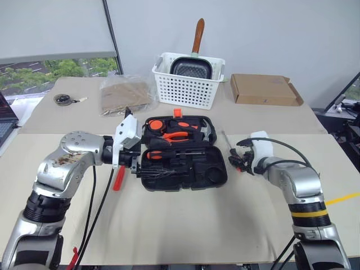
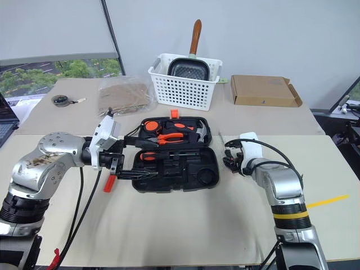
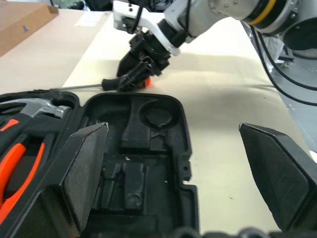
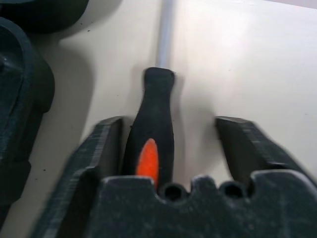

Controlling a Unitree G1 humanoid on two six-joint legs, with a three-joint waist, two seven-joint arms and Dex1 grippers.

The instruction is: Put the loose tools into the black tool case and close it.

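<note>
An open black tool case (image 1: pixel 183 154) lies on a beige table (image 1: pixel 185 225), holding orange-handled pliers (image 1: pixel 179 135) and a hammer (image 1: pixel 207 130). The left gripper (image 3: pixel 178 163) hovers over the case's left edge, fingers spread wide and empty. Right of the case, the right gripper (image 4: pixel 168 144) straddles a black-and-orange-handled screwdriver (image 4: pixel 151 134) lying on the table, jaws partly open around its handle.

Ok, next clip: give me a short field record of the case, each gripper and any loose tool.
case: black tool case open flat on the table, pliers and hammer in the lid half
left gripper: open, empty, over the case
right gripper: jaws astride the black-and-orange screwdriver, one finger touching the handle, not clamped
loose tool: that screwdriver lies on the table beside the case
</note>
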